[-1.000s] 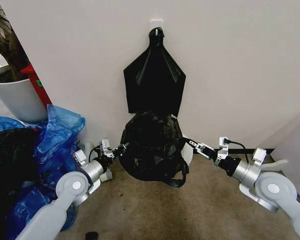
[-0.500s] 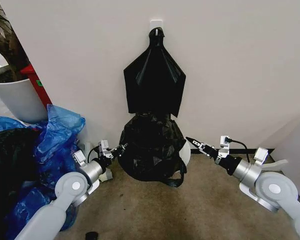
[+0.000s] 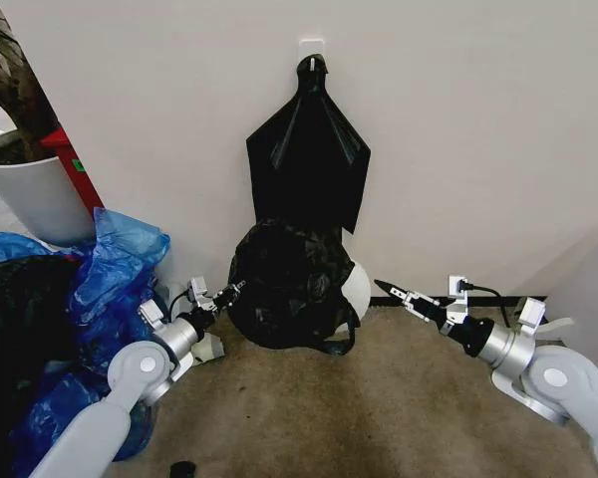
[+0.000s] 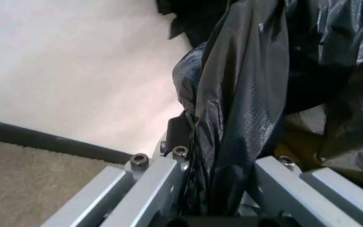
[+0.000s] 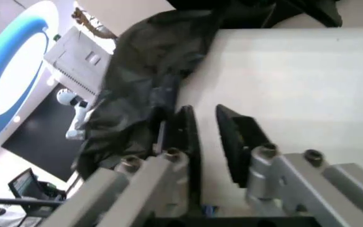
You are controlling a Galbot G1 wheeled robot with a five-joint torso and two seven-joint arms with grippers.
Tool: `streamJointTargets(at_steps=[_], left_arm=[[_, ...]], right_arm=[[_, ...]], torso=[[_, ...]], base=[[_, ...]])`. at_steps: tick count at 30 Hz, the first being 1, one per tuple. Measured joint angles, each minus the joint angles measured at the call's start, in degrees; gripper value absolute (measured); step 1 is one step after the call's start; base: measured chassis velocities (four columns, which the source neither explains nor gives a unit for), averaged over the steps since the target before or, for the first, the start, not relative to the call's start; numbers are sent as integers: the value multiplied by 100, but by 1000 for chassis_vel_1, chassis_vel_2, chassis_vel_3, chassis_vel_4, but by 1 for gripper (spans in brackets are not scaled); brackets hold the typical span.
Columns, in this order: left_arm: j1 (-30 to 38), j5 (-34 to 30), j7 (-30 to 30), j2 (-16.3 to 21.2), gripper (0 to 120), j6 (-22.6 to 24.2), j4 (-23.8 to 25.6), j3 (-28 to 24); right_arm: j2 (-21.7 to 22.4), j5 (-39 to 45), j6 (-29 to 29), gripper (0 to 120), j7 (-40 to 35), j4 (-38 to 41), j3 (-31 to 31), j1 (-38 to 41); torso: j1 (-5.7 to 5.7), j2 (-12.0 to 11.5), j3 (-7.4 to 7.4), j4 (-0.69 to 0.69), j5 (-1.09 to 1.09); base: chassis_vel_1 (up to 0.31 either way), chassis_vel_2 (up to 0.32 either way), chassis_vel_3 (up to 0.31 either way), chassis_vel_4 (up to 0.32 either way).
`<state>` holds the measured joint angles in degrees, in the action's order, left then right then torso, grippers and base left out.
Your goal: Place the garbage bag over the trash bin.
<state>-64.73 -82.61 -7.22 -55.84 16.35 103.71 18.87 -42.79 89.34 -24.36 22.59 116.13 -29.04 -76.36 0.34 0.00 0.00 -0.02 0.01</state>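
Frame centre, against wall: garbage bag (image 3: 291,289) draped over trash bin (image 3: 358,286), pale side exposed at right. Left gripper (image 3: 222,296) at bag's left edge, clamped on film to keep it stretched. Right gripper (image 3: 393,294) centre-right, jaws parted, empty.

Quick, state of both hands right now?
Left hand: shut on the garbage bag.
Right hand: open, holding nothing, clear of the bag.
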Motion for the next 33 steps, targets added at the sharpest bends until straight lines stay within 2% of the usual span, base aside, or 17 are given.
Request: streamJointTargets(at_steps=[8,10,14,16,18,23,28,30,32,33], left_arm=[[-50,-1,-223,22,1,15,48,1],[-50,-1,-226,25,1,16,52,1],[-42,3,-230,35,1,25,72,2],[-41,12,-231,35,1,29,85,1],[-42,17,-231,34,1,29,89,1],[-60,35,-231,34,1,31,134,-4],[-59,80,-231,38,1,31,148,-26],[-44,109,-231,36,1,31,150,-56],[-21,123,-219,31,1,31,151,-79],[-21,123,-219,31,1,31,151,-79]], right_arm=[[-130,354,6,44,-279,73,14,56],[-137,398,6,48,-286,74,2,55],[-160,529,0,63,-272,124,-40,40],[-171,549,-2,74,-272,164,-42,38],[-175,553,-2,77,-278,178,-41,38],[-208,555,11,97,-450,264,15,77],[-226,554,64,100,-597,336,70,131],[-237,542,114,96,-681,361,107,167],[-240,531,157,87,-755,383,130,181],[-240,531,157,87,-755,383,130,181]], torso=[[0,0,0,0,-1],[0,0,0,0,-1],[0,0,0,0,-2],[0,0,0,0,-1],[0,0,0,0,-1],[0,0,0,0,-1],[0,0,0,0,-1],[0,0,0,0,-1],[0,0,0,0,-1],[0,0,0,0,-1]], base=[[0,0,0,0],[0,0,0,0],[0,0,0,0],[0,0,0,0],[0,0,0,0],[0,0,0,0],[0,0,0,0],[0,0,0,0],[0,0,0,0],[0,0,0,0]])
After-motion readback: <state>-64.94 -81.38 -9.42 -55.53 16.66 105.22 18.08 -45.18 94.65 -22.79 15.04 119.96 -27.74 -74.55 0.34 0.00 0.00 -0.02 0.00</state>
